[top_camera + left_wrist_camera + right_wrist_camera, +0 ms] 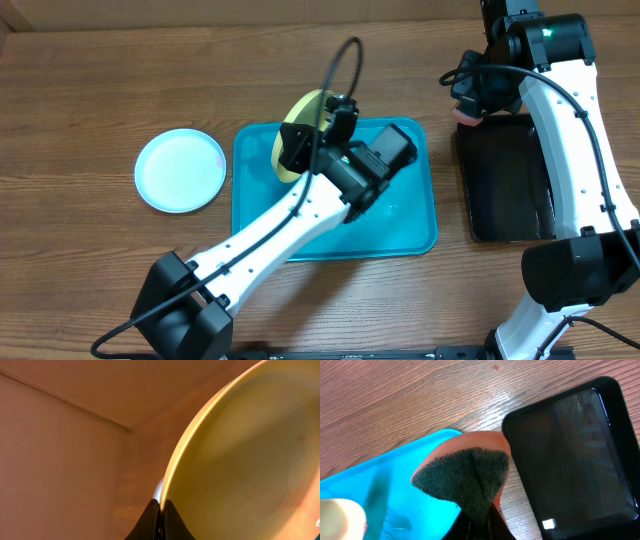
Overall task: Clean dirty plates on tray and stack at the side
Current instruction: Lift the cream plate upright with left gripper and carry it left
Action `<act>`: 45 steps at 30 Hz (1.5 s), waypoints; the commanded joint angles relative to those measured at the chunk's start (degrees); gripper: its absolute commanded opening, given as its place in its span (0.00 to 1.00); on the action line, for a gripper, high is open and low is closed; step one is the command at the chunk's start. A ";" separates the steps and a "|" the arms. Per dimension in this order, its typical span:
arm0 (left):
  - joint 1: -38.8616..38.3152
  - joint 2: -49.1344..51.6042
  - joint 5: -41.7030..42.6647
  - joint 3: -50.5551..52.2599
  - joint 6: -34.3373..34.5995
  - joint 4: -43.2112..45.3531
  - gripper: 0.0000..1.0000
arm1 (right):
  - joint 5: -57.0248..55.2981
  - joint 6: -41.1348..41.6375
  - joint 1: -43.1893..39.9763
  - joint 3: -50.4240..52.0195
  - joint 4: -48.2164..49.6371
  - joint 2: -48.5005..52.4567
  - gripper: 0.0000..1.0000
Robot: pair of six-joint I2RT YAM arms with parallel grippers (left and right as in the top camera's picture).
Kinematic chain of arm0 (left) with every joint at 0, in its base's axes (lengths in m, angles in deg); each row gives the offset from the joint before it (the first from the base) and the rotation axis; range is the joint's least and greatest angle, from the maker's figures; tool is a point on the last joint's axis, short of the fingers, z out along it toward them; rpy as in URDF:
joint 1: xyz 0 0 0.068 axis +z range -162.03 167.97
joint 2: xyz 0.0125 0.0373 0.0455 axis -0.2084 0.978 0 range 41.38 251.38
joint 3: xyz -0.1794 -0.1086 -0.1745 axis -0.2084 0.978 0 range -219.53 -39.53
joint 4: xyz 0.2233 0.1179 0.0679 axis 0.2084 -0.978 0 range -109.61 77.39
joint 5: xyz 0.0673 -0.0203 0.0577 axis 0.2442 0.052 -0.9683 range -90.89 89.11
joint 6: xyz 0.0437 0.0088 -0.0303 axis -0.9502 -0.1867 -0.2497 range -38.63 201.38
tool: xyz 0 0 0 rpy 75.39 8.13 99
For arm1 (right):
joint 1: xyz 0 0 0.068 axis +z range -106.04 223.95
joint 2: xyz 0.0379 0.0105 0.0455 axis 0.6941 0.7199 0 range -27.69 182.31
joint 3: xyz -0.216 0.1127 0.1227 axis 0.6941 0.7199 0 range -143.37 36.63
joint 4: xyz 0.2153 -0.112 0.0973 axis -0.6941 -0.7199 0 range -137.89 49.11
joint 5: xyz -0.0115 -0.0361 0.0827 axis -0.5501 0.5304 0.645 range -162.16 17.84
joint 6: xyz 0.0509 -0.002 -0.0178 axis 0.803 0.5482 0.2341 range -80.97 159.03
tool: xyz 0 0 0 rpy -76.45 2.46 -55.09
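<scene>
My left gripper is shut on the rim of a yellow-green plate and holds it tilted on edge above the back of the teal tray. In the left wrist view the plate's rim runs up from between the shut fingers. A light blue plate lies flat on the table left of the tray. My right gripper is shut on a sponge with a dark scouring face and orange back, held above the gap between the teal tray and the black tray. A third plate is not visible.
The glossy black tray lies right of the teal tray, under my right arm. My left arm stretches across the teal tray from the front left. A few water drops lie on the teal tray's floor.
</scene>
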 commanded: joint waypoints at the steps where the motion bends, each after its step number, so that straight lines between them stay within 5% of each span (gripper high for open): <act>1: -3.13 -1.75 -15.02 0.09 0.61 0.11 0.04 | -0.13 -0.42 -0.26 -1.42 0.15 -1.11 0.04; 30: -5.03 -1.75 -14.51 0.09 0.66 0.28 0.04 | -0.15 -0.44 -0.26 -1.42 -0.48 -1.11 0.04; 35: -4.90 -1.75 -6.27 0.09 1.81 0.46 0.04 | -0.17 -0.44 -0.28 -1.42 -0.59 -1.11 0.04; 45: -0.87 -2.19 23.98 0.09 5.68 -0.17 0.04 | -0.20 -0.44 -0.26 -1.42 -0.59 -1.11 0.04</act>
